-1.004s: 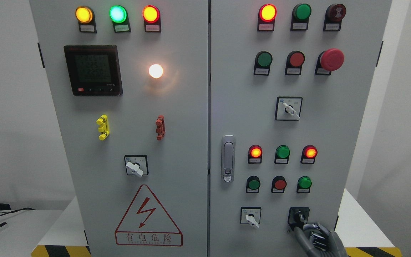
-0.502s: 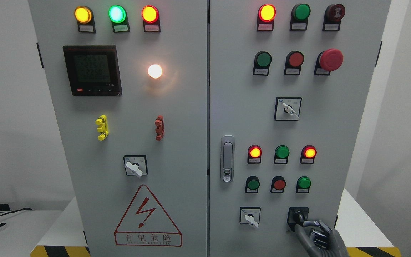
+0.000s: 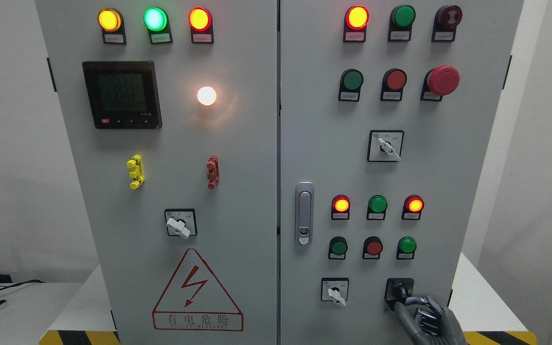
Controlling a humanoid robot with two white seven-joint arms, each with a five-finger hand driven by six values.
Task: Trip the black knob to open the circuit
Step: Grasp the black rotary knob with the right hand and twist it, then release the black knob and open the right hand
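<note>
Your right hand (image 3: pixel 424 318) sits just below-right of the black knob (image 3: pixel 399 291), fingers curled, seemingly touching it (contact unclear).

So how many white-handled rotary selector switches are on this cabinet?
3: one on the left door above the warning triangle, one mid right door, one bottom right door beside the black knob.

Right hand (image 3: pixel 424 318) cut off at bottom edge — its fingertips cover black knob (image 3: pixel 399 291)'s lower part; button labels illegible.
</note>
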